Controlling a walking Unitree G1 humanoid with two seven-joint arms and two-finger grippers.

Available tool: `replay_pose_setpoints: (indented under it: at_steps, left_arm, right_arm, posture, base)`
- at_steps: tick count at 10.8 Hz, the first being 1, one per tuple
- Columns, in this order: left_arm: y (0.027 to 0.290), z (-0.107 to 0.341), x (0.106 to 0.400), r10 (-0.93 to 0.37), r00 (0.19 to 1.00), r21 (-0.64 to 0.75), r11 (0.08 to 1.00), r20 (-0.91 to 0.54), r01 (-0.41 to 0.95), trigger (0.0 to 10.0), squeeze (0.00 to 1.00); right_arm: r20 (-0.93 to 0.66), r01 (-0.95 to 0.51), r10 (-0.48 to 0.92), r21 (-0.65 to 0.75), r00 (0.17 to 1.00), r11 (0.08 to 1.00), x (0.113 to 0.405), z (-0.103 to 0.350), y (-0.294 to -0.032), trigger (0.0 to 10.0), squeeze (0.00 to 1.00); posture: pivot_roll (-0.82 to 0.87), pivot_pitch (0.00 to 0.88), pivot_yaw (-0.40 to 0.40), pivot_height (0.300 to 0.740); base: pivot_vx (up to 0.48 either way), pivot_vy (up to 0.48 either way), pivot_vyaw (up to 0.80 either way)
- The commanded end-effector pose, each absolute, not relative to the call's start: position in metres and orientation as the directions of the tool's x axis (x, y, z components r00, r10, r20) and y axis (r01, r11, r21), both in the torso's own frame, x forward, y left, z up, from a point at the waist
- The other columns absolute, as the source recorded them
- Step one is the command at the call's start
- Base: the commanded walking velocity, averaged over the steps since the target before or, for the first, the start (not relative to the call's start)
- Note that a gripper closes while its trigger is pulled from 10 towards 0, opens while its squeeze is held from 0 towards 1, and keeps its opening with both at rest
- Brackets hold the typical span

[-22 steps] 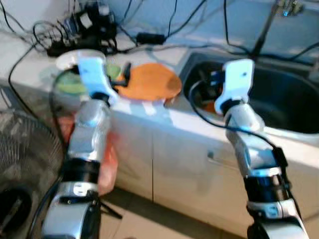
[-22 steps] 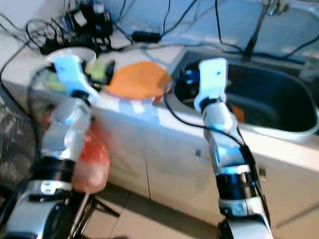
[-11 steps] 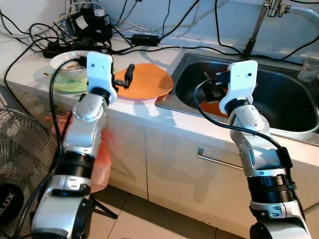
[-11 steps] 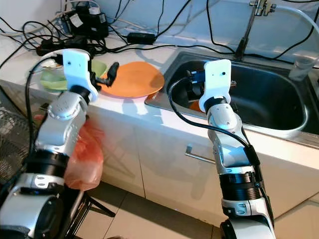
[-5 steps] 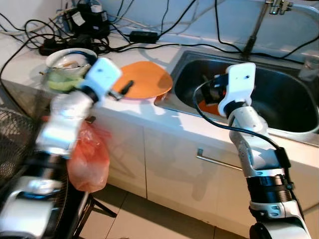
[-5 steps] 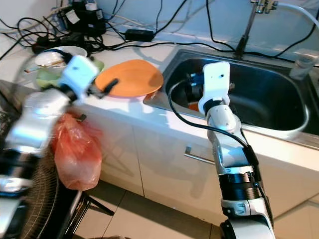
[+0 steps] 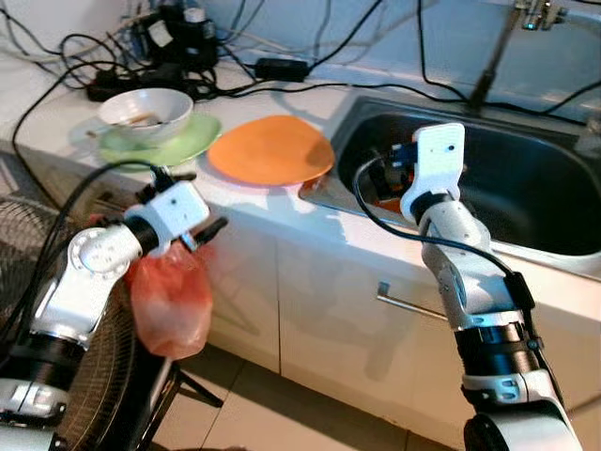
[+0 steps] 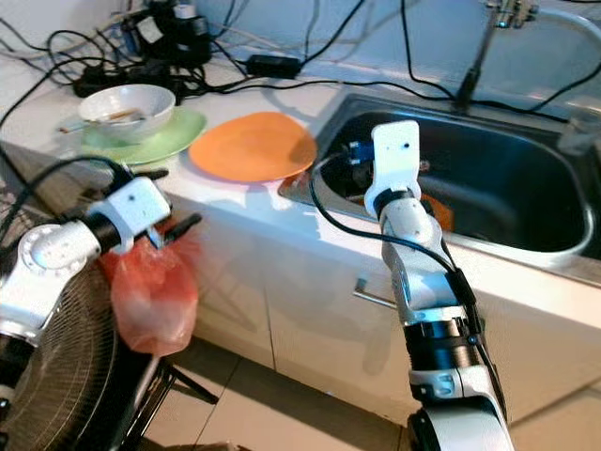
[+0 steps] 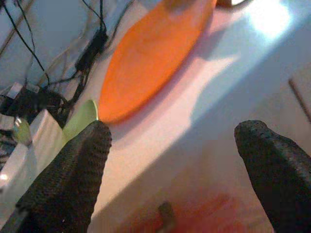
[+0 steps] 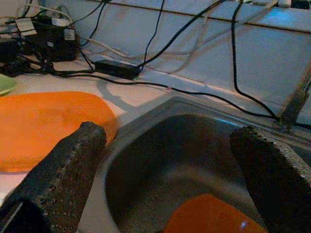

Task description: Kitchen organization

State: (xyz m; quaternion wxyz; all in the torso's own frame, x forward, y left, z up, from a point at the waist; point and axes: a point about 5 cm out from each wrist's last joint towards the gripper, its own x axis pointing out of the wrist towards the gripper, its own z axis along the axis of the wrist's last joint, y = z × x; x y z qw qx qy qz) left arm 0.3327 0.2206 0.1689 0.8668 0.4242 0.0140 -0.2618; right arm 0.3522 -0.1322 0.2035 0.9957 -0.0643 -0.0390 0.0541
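Observation:
An orange plate (image 7: 270, 148) lies on the white counter (image 7: 282, 211) beside the sink (image 7: 526, 202). Left of it a white bowl (image 7: 146, 106) sits on a green plate (image 7: 188, 141). A second orange dish (image 10: 209, 216) lies in the sink. My left gripper (image 7: 195, 202) hangs open at the counter's front edge, beside a red plastic bag (image 7: 169, 296); the left wrist view looks past its fingers (image 9: 73, 174) at the orange plate (image 9: 155, 53). My right gripper (image 7: 392, 174) is open and empty over the sink's left rim.
A tangle of black cables and a power strip (image 7: 169, 47) runs along the back wall. The tap (image 7: 526, 14) stands behind the sink. A floor fan (image 7: 38, 282) stands at the left, by the cabinet. White cabinet doors with a bar handle (image 7: 413, 301) sit below the counter.
My left arm has dropped from beside the orange plate on the counter to the counter edge, by the red bag. The right arm has hardly moved. The camera has shifted slightly.

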Motion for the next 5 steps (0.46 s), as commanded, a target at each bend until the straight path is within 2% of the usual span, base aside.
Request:
replay_pose_setpoints:
  at_steps: [1,5]
  left_arm:
    - [0.219,0.173,0.338,-0.436,0.866,0.764,0.464,-0.243,0.448,10.0,0.0]
    - [0.213,0.199,0.348,-0.443,0.893,0.737,0.576,-0.083,0.355,10.0,0.0]
  right_arm:
    - [0.097,-0.098,0.112,-0.133,0.989,0.986,0.353,0.209,-0.133,10.0,0.0]
    - [0.093,-0.086,0.099,-0.139,0.991,0.987,0.35,0.207,-0.138,10.0,0.0]
  posture:
    - [0.11,0.0,-0.007,0.74]
    - [0.1,0.0,-0.005,0.74]
  base:
    - [0.0,0.0,0.0]
    - [0.0,0.0,0.0]
